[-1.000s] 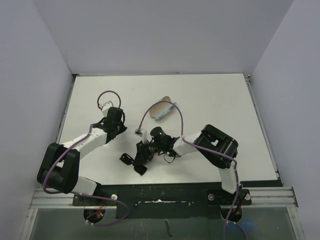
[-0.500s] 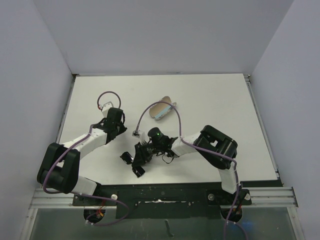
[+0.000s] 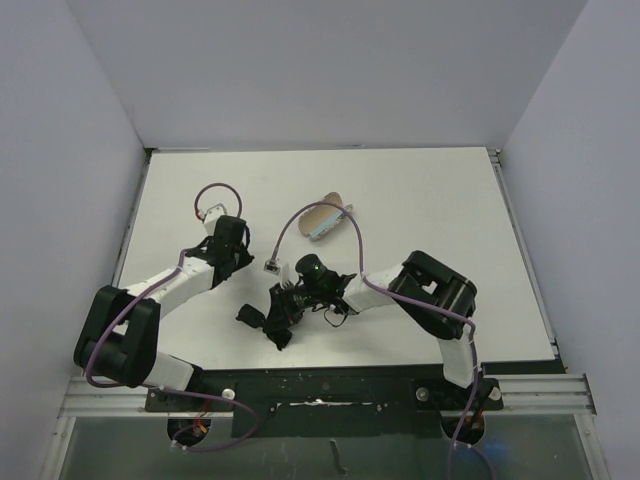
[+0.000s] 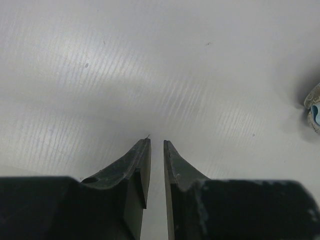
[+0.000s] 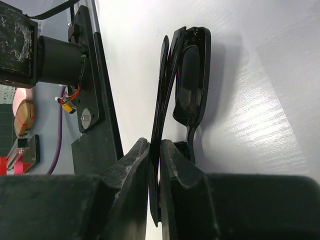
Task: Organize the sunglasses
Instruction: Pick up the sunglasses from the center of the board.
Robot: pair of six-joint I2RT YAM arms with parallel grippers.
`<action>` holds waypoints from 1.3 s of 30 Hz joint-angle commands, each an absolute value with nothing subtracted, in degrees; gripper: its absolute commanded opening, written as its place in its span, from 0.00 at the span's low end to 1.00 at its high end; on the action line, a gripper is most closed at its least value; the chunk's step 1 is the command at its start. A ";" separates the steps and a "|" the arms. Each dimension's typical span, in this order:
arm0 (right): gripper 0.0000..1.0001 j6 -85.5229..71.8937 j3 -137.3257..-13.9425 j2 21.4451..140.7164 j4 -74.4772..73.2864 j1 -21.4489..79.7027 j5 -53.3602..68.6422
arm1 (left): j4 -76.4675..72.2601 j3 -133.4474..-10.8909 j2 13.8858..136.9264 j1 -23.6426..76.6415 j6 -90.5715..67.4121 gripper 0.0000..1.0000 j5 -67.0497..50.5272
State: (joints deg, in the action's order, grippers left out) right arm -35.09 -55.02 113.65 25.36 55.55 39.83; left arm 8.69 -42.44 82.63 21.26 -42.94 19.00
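The black sunglasses (image 5: 192, 85) stand on edge on the white table, folded, the dark lens facing right in the right wrist view. My right gripper (image 5: 155, 147) is shut on their thin black arms, one finger pressing on each side. From above, the sunglasses (image 3: 249, 316) stick out left of the right gripper (image 3: 276, 324), near the table's front edge. My left gripper (image 4: 157, 142) hovers low over bare table with its jaws almost together and nothing between them. It sits left of centre in the top view, the left gripper (image 3: 238, 260) well apart from the sunglasses.
An oval beige case (image 3: 322, 212) lies open behind the right arm with a light blue cloth (image 3: 326, 229) in it; its edge, the case (image 4: 314, 106), shows at the right of the left wrist view. A purple cable (image 3: 300, 222) loops above the right wrist. White walls enclose the table.
The right gripper's jaws have come together onto the sunglasses' arms, and the gripper shifted slightly left. The left arm has not moved.
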 commanded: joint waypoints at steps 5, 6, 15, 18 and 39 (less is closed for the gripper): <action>0.00 -34.45 -54.48 109.00 27.20 55.75 37.38 | 5.54 -42.73 80.48 20.83 -43.59 0.17 18.84; 0.00 -34.50 -54.19 108.61 27.28 55.73 37.10 | 5.54 -42.72 80.50 20.83 -43.66 0.17 18.89; 0.00 -35.86 -49.97 104.47 29.35 53.94 35.80 | 5.65 -43.13 80.50 20.74 -43.86 0.17 19.16; 0.00 -36.82 -47.65 102.33 30.68 52.52 35.51 | 5.65 -43.24 80.42 20.66 -44.11 0.17 19.41; 0.00 -35.74 -37.79 78.09 26.47 30.71 25.51 | -4.14 -47.74 88.72 21.20 -43.15 0.17 19.67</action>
